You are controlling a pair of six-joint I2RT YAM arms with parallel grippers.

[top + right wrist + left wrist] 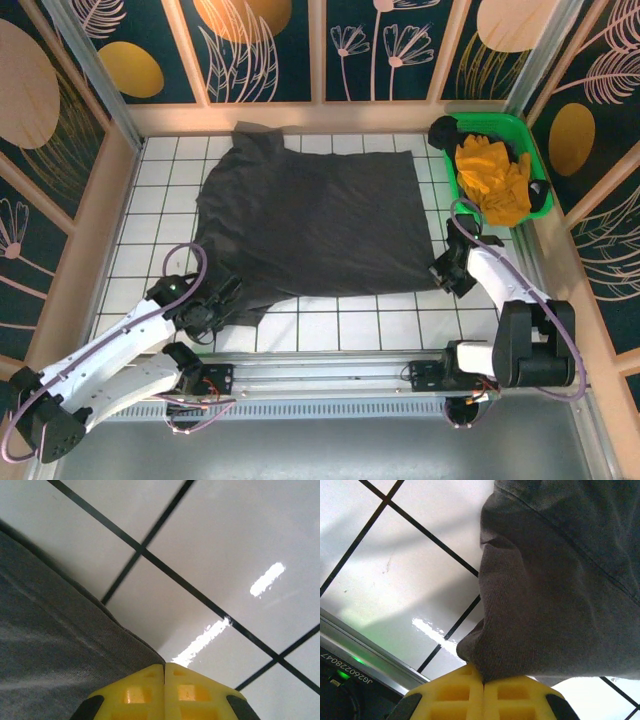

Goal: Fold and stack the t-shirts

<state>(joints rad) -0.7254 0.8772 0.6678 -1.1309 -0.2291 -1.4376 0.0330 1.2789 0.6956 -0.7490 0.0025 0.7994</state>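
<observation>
- The left gripper (pixel 222 302) sits low over the near-left part of the white tiled table (pixel 160 200), at the near-left corner of the shirt.
- In the left wrist view its yellow fingers (pixel 455 695) are pressed together with no gap, and a fold of grey cloth is pinched in the seam between them.
- From that pinch the cloth rises in a rumpled ridge, clear of the tiles just beside the fingertips.
- A metal rail (pixel 365 642) runs along the table's near edge in the same view, with a small green light below it.
- The dark charcoal t-shirt (pixel 315 225) lies spread across the middle of the table, mostly flat.
- Its far edge is close to the back wall, and it bunches into a darker fold at the far-left corner.
- Its near edge runs roughly straight on the right and narrows to a flap on the left that reaches the left gripper.
- The right gripper (pixel 443 268) is down at the shirt's near-right corner.
- In the right wrist view its yellow fingers (pixel 195 695) are also closed tight, and the shirt's hem runs along the tiles straight into the seam at their tips, so the corner looks nipped between them.
- To the right of that hem the tiles are bare and glossy.
- The green bin (pixel 520 125) stands at the far-right corner of the table, apart from the shirt.
- It holds a crumpled yellow-orange cloth (pixel 495 175) and some dark items I cannot make out.
</observation>
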